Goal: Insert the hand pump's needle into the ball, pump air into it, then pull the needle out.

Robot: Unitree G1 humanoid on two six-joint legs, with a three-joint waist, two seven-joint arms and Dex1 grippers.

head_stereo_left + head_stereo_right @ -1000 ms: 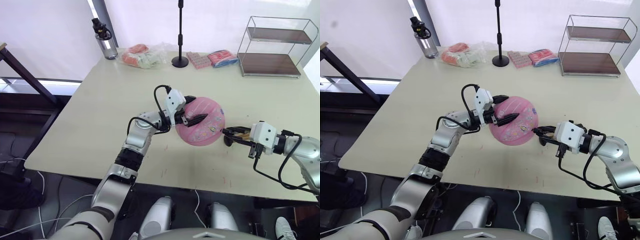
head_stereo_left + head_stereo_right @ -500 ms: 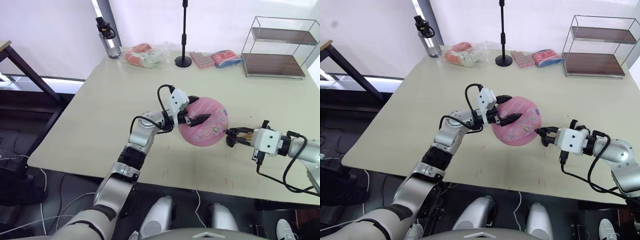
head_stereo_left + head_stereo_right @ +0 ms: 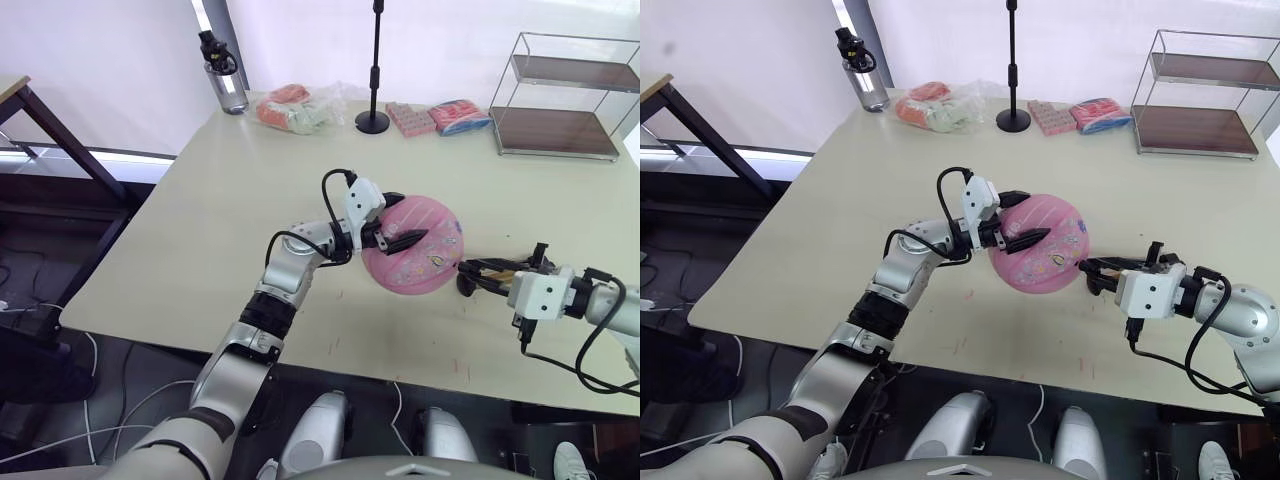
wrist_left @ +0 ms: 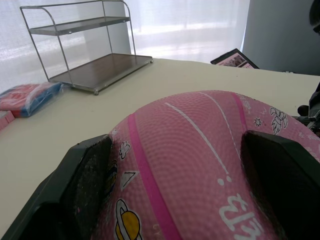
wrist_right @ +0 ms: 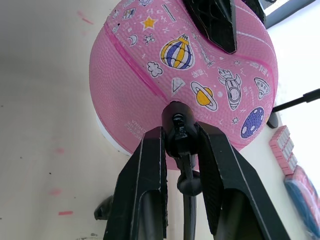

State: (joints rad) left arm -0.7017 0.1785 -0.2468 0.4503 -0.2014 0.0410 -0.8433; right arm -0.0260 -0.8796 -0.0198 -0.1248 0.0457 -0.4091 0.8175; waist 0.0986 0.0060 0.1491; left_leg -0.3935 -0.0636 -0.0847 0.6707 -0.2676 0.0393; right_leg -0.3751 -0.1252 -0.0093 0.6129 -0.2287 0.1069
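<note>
The right gripper, two black fingers on a white wrist block, lies low over the near right part of the pale beige table, clenched on the small black fitting at the end of the hand pump's thin black hose; in the right wrist view the fingers pinch that round black fitting from both sides, its tip set against the ball's skin among the planet and rocket prints; the needle itself is too small to make out; a bit of the gold-bronze pump cylinder shows between the ball and the right wrist, lying on the table; just beyond and to the left sits the pink rubber ball with small cartoon prints, round, held up off the table near its middle; the left gripper, black fingers on a white block with a looping black cable, grasps the ball from its left side, one finger lying across the front face and the other over the top; in the left wrist view the two black pads press the ball on either side; farther back along the far edge stand a grey water bottle with a black cap, a clear bag of pink and pale packets, a black round-based stand with a thin upright rod, a red patterned flat packet, a pink and blue packet, and a two-tier wire shelf with dark wooden boards at the far right corner
</note>
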